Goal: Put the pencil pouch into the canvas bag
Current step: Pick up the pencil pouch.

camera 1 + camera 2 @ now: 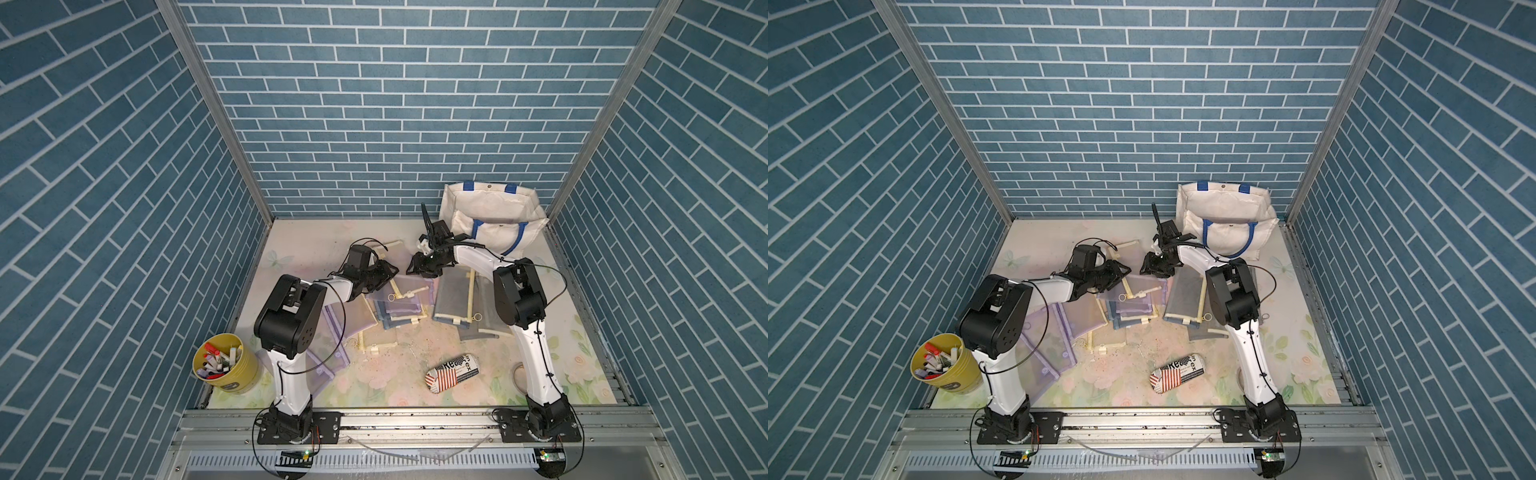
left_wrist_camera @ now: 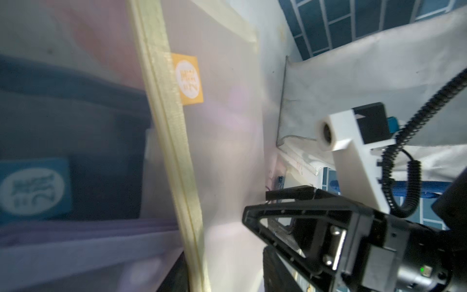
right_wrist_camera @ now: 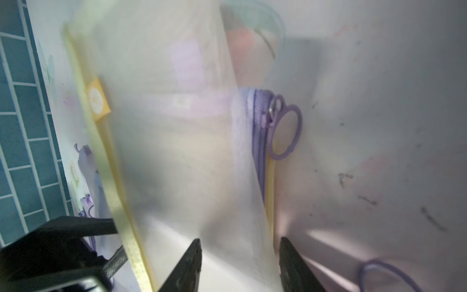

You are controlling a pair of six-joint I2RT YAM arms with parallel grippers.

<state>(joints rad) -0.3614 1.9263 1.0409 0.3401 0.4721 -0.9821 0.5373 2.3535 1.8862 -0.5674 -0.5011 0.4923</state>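
Nearest, a flag-printed zip case (image 1: 453, 372) and a yellow cup of markers (image 1: 224, 368) lie apart from both arms. Mid-table, the 2 forearms reach low and inward over a heap of mesh pouches (image 1: 399, 307), wrists turned toward each other. The translucent mesh pencil pouch (image 2: 222, 126), cream-zipped with an orange label, sits between them, outside the bag. The right gripper (image 3: 240, 252) shows parted jaws with the mesh just beyond; whether the left gripper (image 1: 390, 275) grasps anything cannot be told. Step in hand: probably securing the pouch. The next move calls for a firm pinch, a lift and a carry to the open-mouthed canvas bag (image 1: 494, 208), far right.
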